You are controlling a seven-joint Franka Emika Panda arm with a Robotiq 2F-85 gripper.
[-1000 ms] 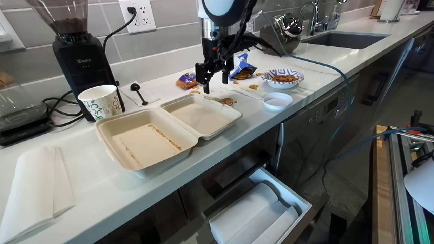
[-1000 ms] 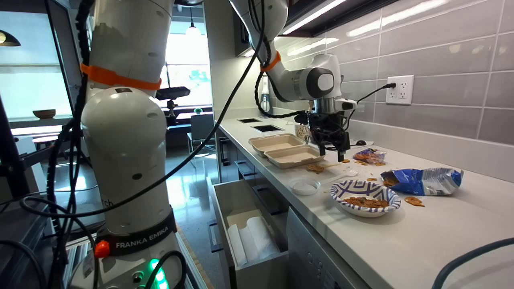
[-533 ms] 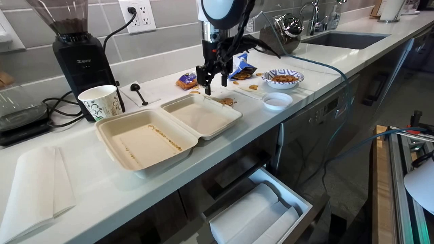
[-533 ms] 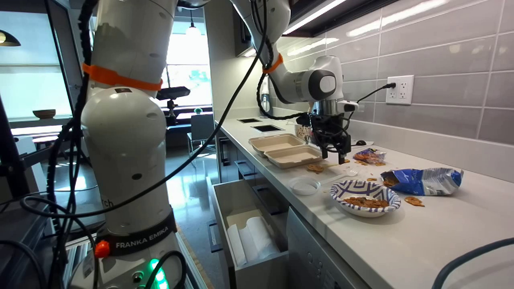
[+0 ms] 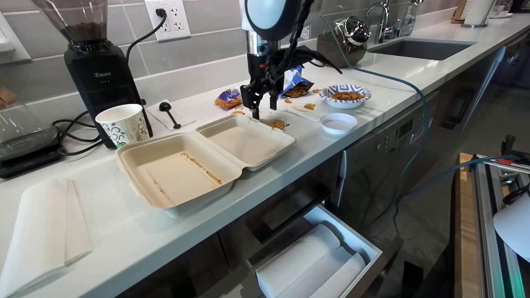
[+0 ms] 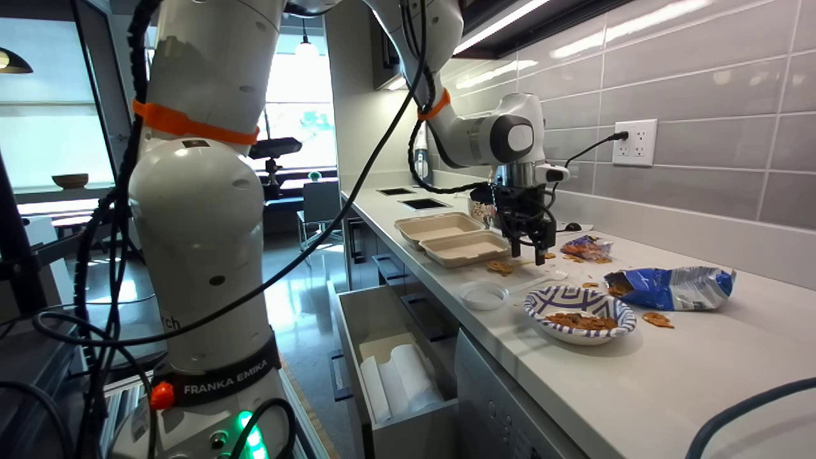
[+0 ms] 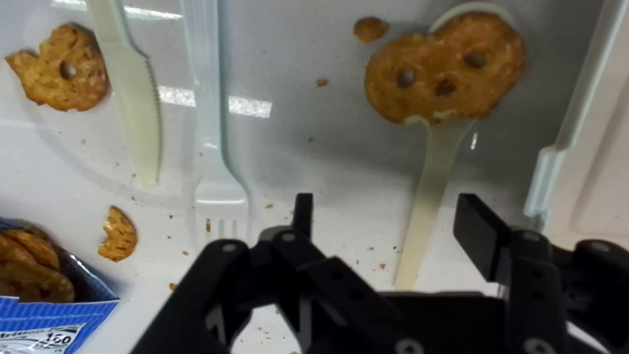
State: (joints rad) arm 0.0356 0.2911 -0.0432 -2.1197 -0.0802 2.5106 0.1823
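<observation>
My gripper (image 7: 388, 216) is open above the white counter, its fingertips apart on either side of a tan plastic spoon's handle (image 7: 425, 211). Nothing is held; whether a finger touches the counter I cannot tell. A brown pretzel cracker (image 7: 442, 69) covers most of the spoon's bowl end. To the left in the wrist view lie a white fork (image 7: 209, 118) and a cream knife (image 7: 132, 98). In an exterior view the gripper (image 5: 264, 108) hovers just behind the open beige takeout box (image 5: 244, 142); there the spoon is mostly hidden.
Close by are a blue snack bag (image 6: 676, 287), a small purple-and-orange bag (image 5: 228, 99), a patterned bowl (image 6: 577, 338) of brown pieces and a clear round lid (image 6: 483, 296). A paper cup (image 5: 124, 124) and black grinder (image 5: 103, 82) stand beyond the box. Below, a drawer (image 6: 414, 433) is pulled out.
The gripper has come down a little toward the counter, and its fingers have moved somewhat closer together. The box, bags, bowl and lid have stayed in place.
</observation>
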